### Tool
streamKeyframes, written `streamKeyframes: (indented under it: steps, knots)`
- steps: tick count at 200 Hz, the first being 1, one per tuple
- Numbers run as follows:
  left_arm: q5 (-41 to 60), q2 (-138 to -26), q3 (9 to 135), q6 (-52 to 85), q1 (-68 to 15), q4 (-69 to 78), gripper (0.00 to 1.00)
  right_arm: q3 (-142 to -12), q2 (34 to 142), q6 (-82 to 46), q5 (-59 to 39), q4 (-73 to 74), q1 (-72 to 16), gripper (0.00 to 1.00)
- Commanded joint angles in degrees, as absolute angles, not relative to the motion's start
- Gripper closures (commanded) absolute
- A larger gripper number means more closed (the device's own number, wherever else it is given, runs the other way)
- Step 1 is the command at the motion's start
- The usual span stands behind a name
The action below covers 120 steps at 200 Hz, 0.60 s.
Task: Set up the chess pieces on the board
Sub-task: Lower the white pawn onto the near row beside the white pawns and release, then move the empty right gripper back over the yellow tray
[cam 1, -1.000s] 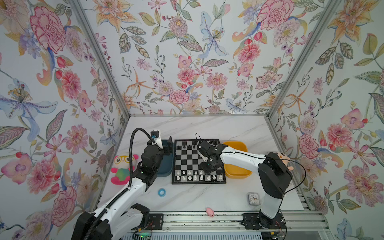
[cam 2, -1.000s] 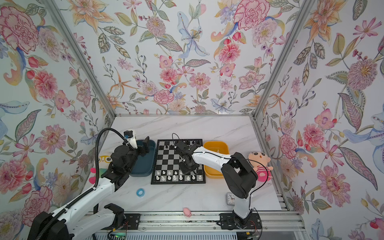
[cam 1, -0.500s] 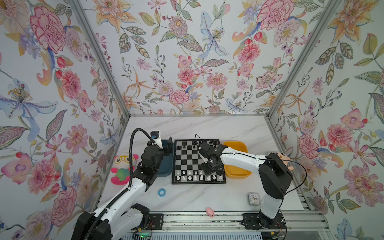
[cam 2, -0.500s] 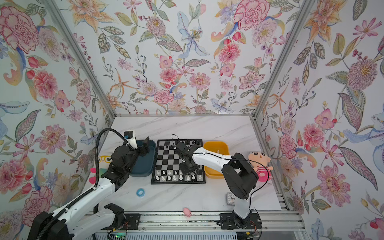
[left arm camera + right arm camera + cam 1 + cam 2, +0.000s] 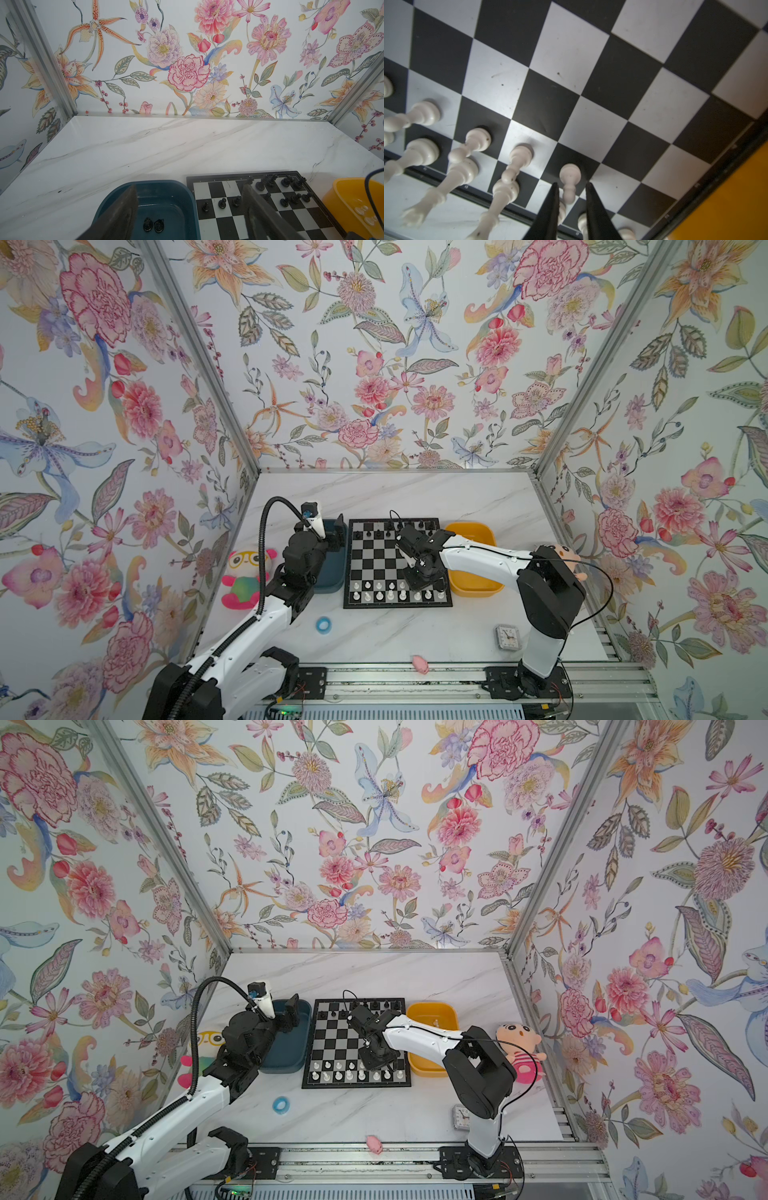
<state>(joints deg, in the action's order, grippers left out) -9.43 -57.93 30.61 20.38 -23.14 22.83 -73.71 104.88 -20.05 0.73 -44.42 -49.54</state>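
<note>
The board lies mid-table in both top views. White chess pieces fill its near rows and black ones stand along its far rows. My right gripper points down at the near right of the board. Its jaws stand slightly open on either side of a white pawn that stands upright on a dark square. My left gripper hangs open and empty over the teal bin, where two black pieces lie.
A yellow bin to the right of the board holds a few white pieces. A panda plush sits left of the teal bin. A blue ring, a small clock and a pink toy lie near the front. A doll plush sits at the right.
My right gripper's jaws have parted from the white pawn, which now stands free on its square. The left arm has not moved.
</note>
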Motion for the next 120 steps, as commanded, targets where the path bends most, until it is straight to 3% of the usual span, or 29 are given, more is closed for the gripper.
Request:
streamKeyframes:
  steps: [1, 62, 120]
  knots:
    - [-9.4, -56.9, 29.8, 20.5, -22.4, 24.1, 0.20, -76.0, 102.9, -20.6, 2.5, -46.1, -50.0, 0.73]
    - [-9.8, -57.0, 29.9, 20.2, -22.3, 24.1, 0.20, -78.3, 97.7, -18.5, 6.6, -46.4, -45.4, 0.71]
    - [-10.0, -58.2, 30.3, 20.2, -22.3, 24.0, 0.20, -75.0, 94.3, -13.0, 11.8, -46.4, -30.9, 0.70]
